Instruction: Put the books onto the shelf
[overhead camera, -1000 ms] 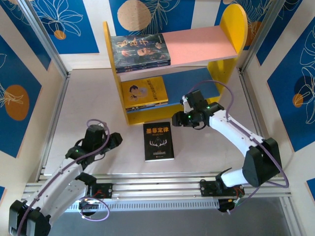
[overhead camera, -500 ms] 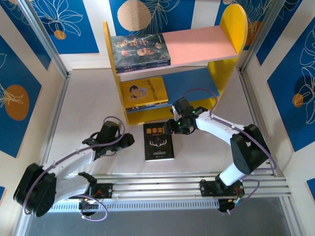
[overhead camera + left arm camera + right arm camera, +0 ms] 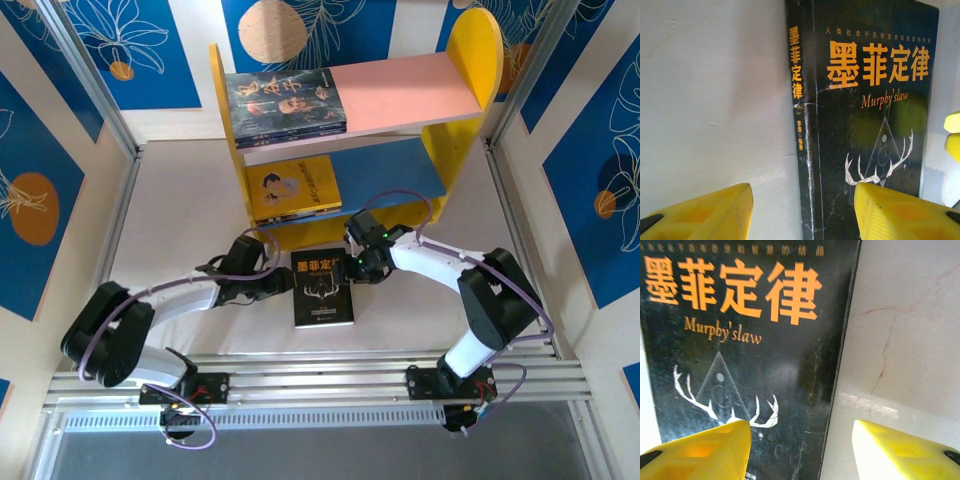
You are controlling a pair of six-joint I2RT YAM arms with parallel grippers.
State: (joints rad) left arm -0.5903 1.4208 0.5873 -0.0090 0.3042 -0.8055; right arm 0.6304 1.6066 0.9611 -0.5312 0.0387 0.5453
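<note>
Both my arms had swung in within the last second! My left gripper (image 3: 283, 283), jaws apart, had come from well out on the left to straddle the spine edge of the black antler book (image 3: 322, 290). My right gripper (image 3: 352, 262), also spread wide, had dropped from beside the shelf (image 3: 410, 90) to the book's right edge. The book hadn't budged: flat on the worktop (image 3: 180, 200), just before the shelf's front edge. Nothing was clamped yet. I judged a two-sided pickup was next, for the one book I could see off the shelf.
</note>
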